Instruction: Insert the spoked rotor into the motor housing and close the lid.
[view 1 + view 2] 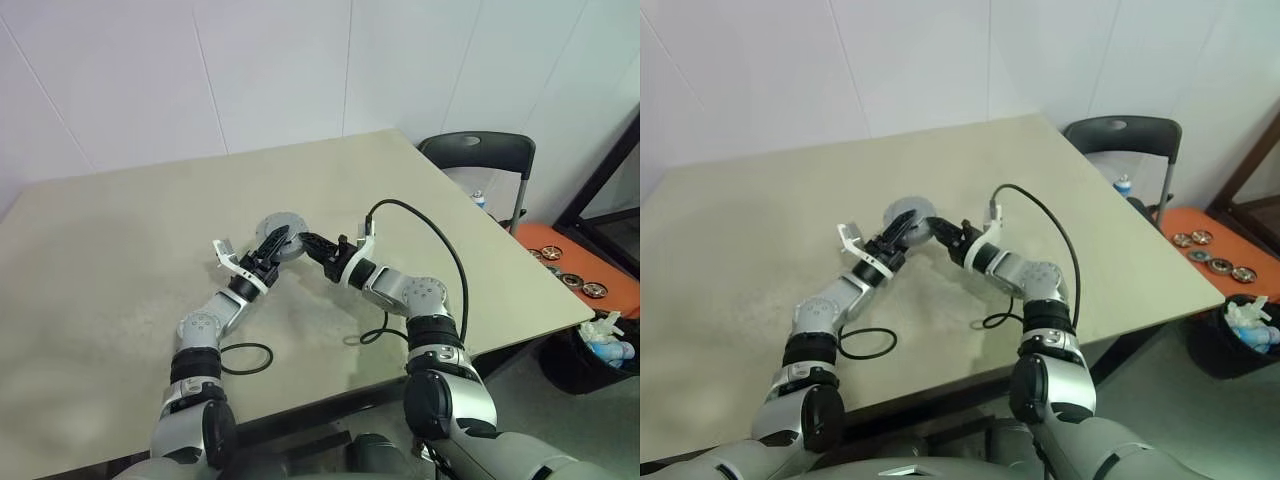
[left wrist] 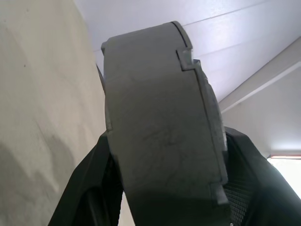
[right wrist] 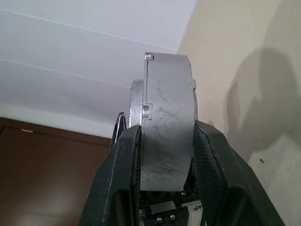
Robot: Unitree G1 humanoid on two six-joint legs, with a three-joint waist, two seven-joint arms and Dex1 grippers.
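A thick grey round motor housing (image 1: 283,228) is held just above the beige table (image 1: 120,260), between both grippers. A stepped seam runs around its rim, and the thinner grey part on one face is the lid (image 3: 137,104). My left gripper (image 1: 273,242) reaches it from the near left, its two black fingers (image 2: 87,188) pressed against opposite sides of the housing (image 2: 160,132). My right gripper (image 1: 304,242) comes from the right, shut on the housing's two flat faces (image 3: 169,136). The spoked rotor is hidden.
A black cable loop (image 1: 245,357) lies on the table near my left forearm, and another cable (image 1: 440,240) arcs over my right arm. A black chair (image 1: 478,155) stands off the far right corner. Beyond the right edge are an orange shelf (image 1: 560,250) with small discs and a bin (image 1: 600,350).
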